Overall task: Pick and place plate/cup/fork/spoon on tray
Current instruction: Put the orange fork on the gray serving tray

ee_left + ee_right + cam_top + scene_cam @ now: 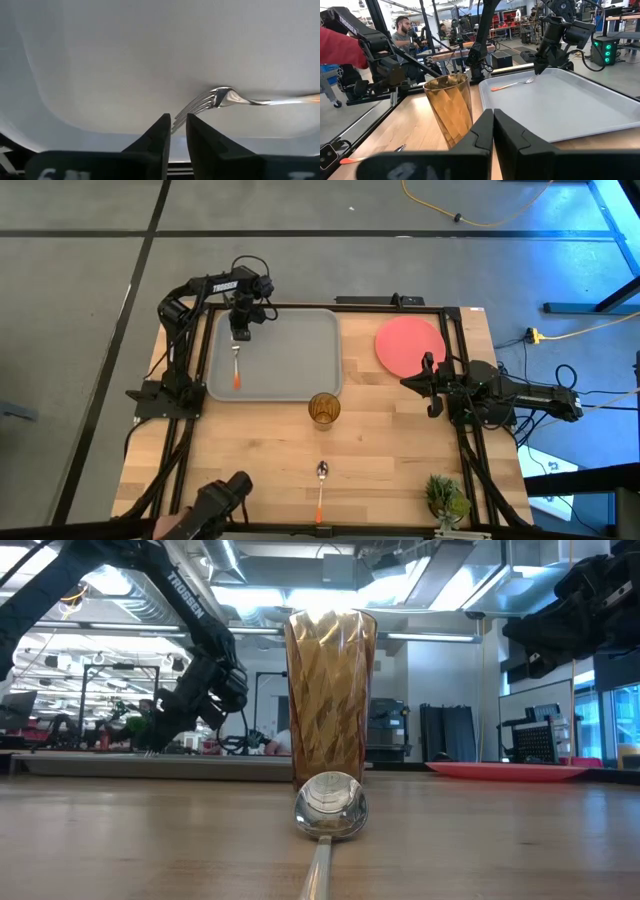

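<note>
Along the tray's (pixel 290 360) far-left edge the left gripper (pixel 240 332) hangs just above the fork's (pixel 237 363) tines, its fingers (pixel 159 137) drawn almost together with only a thin slit between them, holding nothing. The fork lies flat inside the tray by the left rim, handle pointing toward the near rim; the rest of the grey floor is bare, leaving wide room to the right of it.

The cup (pixel 324 408) stands upright on the wooden table (pixel 390 450), just outside the tray's near-right corner; whether it touches the rim cannot be told. The plate (pixel 409 345) lies flat on the table right of the tray, a strip of wood between them.

The right gripper (pixel 430 372) hovers at the plate's near edge, its fingers (pixel 485 131) pressed nearly closed and empty, pointed toward the cup. The spoon (pixel 321 485) lies near the front edge, bowl toward the cup, well apart from everything else. A small green plant (pixel 445 498) sits at the near-right corner.

Beyond the table is a workshop with benches, ceiling lights and seated people (pixel 402 35); a red sleeve (pixel 340 47) shows at one side.
</note>
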Available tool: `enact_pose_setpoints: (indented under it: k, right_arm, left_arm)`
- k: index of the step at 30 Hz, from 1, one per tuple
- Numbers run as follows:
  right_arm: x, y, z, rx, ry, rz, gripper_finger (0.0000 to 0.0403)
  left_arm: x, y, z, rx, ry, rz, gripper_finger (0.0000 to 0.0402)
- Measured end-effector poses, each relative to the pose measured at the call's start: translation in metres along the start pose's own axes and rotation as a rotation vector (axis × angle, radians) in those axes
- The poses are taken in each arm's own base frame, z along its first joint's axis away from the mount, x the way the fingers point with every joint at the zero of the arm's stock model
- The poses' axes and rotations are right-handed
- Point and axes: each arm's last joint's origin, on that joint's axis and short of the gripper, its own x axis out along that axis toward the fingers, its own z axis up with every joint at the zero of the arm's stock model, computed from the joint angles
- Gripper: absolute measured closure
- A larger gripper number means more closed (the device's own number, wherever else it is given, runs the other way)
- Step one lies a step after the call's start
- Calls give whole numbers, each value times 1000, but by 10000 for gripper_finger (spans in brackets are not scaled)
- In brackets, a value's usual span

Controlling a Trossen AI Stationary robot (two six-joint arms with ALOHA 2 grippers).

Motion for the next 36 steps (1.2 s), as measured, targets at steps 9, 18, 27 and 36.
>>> enact_pose_setpoints:
  k: [9,18,27,36]
  right_arm:
    - [0,0,0,-48,0,0,387]
    - [0,0,0,-48,0,0,387]
    - [0,0,3,-26,-26,5,387]
    - [0,0,2,-24,-24,3,387]
  left_arm:
    - [-15,-3,4,-8,28,62,348]
    - [-54,-20,16,-116,-127,-80,347]
    - [-65,-76,32,-43,-124,-277,355]
    - [-35,-123,21,-50,41,-170,386]
